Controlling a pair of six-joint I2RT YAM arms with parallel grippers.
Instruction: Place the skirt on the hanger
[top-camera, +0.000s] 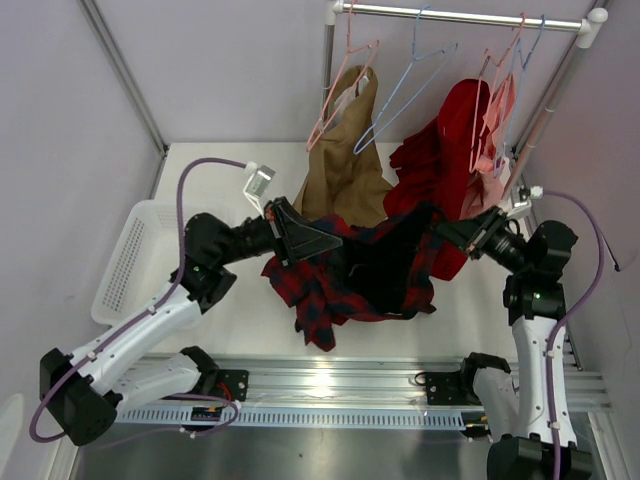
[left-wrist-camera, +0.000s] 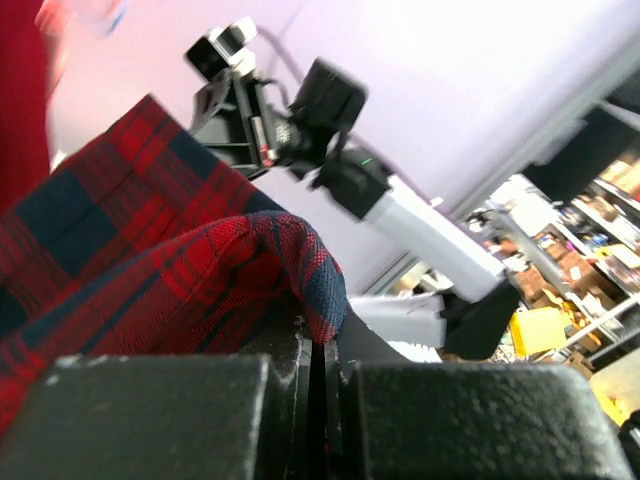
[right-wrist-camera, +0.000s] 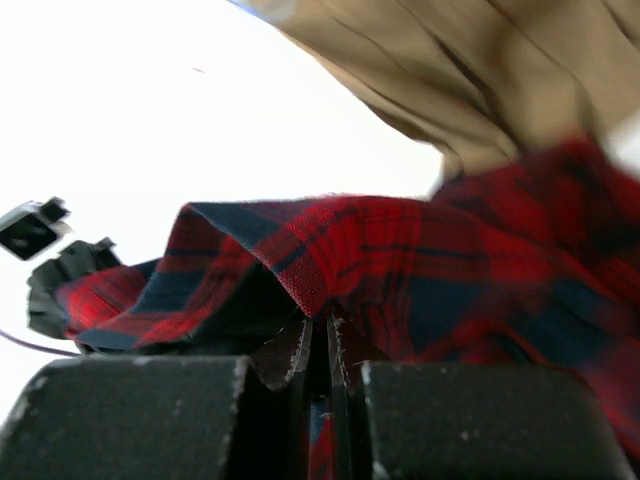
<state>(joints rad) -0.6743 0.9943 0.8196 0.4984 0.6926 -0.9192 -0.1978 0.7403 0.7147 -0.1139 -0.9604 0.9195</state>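
Both claws are clamped shut on the skirt (top-camera: 350, 268). The left claw (top-camera: 322, 240) pinches 1 edge and the right claw (top-camera: 452, 232) the opposite edge, so the plaid hangs spread between them, its lower folds sagging to the tabletop (top-camera: 245, 315). The light-blue hanger (top-camera: 398, 97) hangs bare on the rail (top-camera: 460, 15), well apart from the skirt. Pickup looks done. Carrying the skirt up and fitting it on the hanger remain.
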